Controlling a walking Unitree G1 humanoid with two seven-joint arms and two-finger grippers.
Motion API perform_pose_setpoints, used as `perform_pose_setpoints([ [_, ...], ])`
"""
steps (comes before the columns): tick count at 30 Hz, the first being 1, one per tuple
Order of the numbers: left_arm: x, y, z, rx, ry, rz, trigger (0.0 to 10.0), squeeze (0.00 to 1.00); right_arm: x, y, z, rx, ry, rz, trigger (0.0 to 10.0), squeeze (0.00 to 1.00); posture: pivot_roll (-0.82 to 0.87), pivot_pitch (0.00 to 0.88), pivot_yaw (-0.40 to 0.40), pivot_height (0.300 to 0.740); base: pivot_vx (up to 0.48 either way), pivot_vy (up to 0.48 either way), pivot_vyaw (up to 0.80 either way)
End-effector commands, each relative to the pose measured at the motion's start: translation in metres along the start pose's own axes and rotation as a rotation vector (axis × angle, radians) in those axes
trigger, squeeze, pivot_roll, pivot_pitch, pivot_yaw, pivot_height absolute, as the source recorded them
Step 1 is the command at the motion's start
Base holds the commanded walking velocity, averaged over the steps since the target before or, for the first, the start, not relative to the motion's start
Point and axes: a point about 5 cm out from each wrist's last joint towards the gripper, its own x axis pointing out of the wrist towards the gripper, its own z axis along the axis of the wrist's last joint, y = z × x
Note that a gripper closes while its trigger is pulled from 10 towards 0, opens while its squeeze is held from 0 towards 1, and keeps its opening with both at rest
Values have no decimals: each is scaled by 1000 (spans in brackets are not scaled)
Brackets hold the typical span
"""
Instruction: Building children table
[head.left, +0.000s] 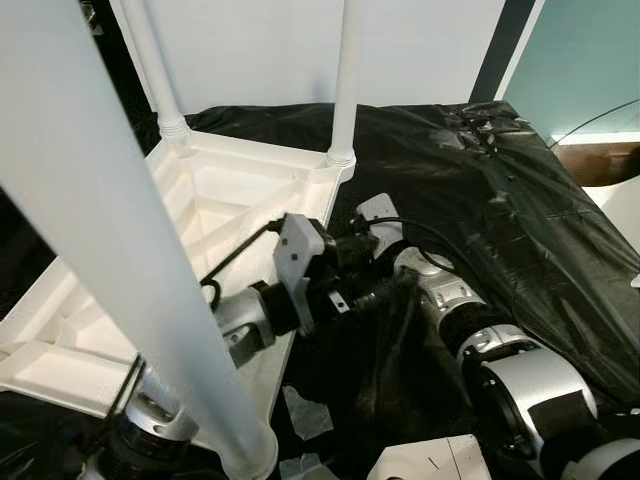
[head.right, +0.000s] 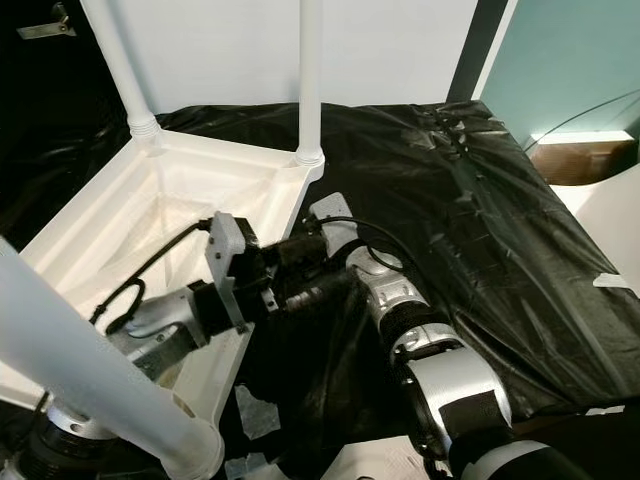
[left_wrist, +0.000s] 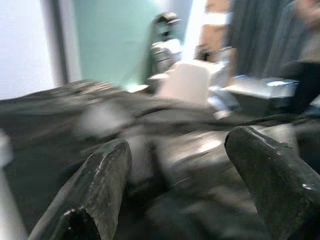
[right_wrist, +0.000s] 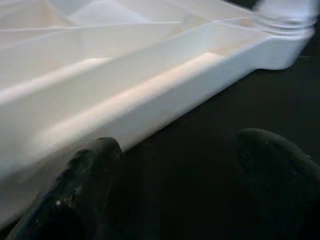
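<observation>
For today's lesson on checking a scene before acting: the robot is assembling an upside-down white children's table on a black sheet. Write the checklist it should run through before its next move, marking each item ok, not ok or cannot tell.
1. Tabletop lies upside down on the black sheet: ok.
2. Far legs seated in their corner sockets, far-left leg and far-right leg: both stand upright; ok.
3. Near leg seated in its socket: cannot tell how firmly.
4. Right gripper open, nothing between its fingers, beside the tabletop's edge: ok.
5. Left gripper open and holding nothing: ok, though the view is blurred.
6. Fourth leg in place: cannot tell.
</observation>
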Motion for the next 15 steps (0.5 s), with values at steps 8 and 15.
perform_pose_setpoints([
  [8,-61,32,-4,82,177,47,10000,0,-28,-17,-28,51,1,18,10000,0,188,73,-38,740,0,0,0],
  [15,-97,52,-7,119,306,95,10000,0,-37,-13,-26,72,-60,121,10000,0,184,67,-39,740,0,0,0],
])
